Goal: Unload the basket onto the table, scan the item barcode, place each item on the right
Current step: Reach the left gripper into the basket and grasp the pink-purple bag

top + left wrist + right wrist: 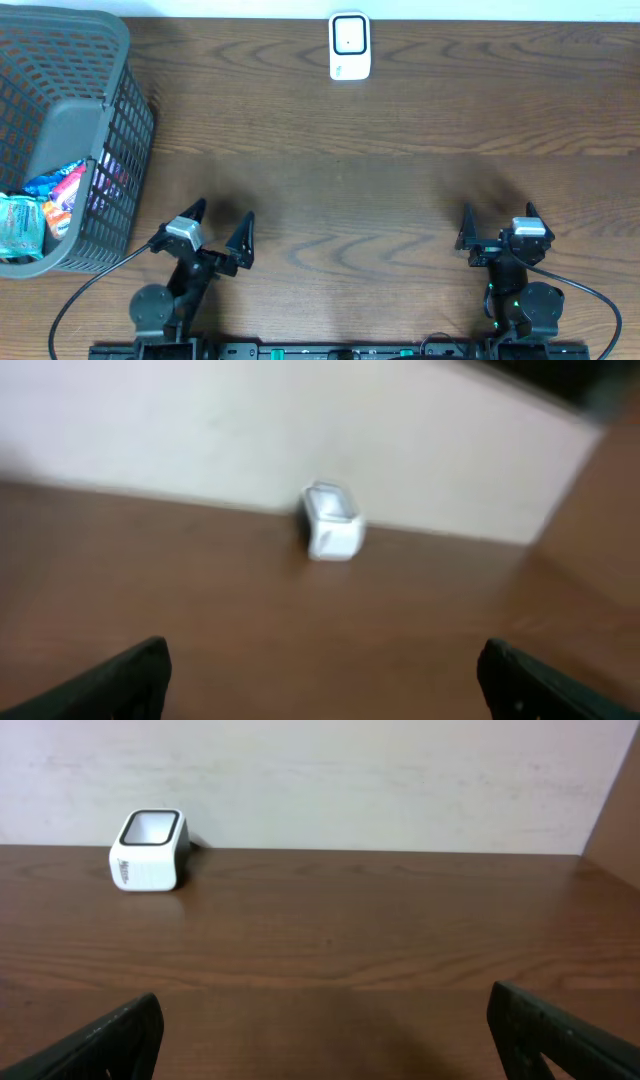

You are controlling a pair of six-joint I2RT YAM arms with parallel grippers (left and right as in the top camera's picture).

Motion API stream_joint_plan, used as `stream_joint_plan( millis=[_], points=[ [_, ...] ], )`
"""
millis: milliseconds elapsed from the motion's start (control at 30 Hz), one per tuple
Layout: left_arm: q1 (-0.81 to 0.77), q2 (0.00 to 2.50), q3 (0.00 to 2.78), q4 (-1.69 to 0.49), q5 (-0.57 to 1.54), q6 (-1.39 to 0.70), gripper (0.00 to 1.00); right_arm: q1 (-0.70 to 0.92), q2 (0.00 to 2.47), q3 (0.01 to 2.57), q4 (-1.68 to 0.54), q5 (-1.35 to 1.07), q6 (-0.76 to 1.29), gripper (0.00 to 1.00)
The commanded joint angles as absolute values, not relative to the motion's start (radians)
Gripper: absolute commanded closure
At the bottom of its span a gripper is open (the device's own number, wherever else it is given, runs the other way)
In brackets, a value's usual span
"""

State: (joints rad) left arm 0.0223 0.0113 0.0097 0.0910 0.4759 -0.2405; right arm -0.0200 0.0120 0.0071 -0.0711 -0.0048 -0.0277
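Edge-cropped basket [125,150], snack packets [22,225] half hidden behind its mesh

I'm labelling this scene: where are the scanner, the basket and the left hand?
scanner [349,40]: overhead view, on its top window.
basket [125,155]: overhead view, on its right mesh wall.
left hand [224,210]: overhead view, midway between its open fingertips.

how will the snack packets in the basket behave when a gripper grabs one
The snack packets look like glossy film, so they are probably light, floppy and a bit slippery. They lie piled together in the basket, so pulling one may drag its neighbours.
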Motion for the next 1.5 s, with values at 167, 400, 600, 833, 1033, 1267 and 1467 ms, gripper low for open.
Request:
stream_joint_plan(
  millis=[167,400,600,833,1033,1267,1467],
  points=[
    [0.021,0.019,0.191,0.331,0.489,-0.307,0.02,-0.027,0.009,0.006,-0.075,-0.009,-0.039,0.01],
    [0.055,0.359,0.758,-0.091,0.145,-0.078,0.02,-0.027,0.009,0.006,-0.075,-0.009,-0.039,0.01],
    [0.059,0.694,1.133,-0.336,0.109,0.122,0.02,-0.027,0.009,0.006,-0.075,-0.009,-0.039,0.01],
    [0.181,1.007,1.399,-0.482,-0.377,0.060,0.02,-0.027,0.009,0.006,-0.075,-0.009,-0.039,0.01],
    [0.337,1.203,1.468,-0.586,-0.411,0.042,0.02,-0.027,0.009,0.006,-0.075,-0.009,-0.039,0.01],
    [0.516,1.271,1.468,-0.737,-0.196,-0.305,0.02,-0.027,0.009,0.006,-0.075,-0.009,-0.039,0.01],
    [0.650,1.314,1.461,-0.788,0.038,-0.305,0.02,-0.027,0.009,0.006,-0.075,-0.009,-0.039,0.01]
  ],
)
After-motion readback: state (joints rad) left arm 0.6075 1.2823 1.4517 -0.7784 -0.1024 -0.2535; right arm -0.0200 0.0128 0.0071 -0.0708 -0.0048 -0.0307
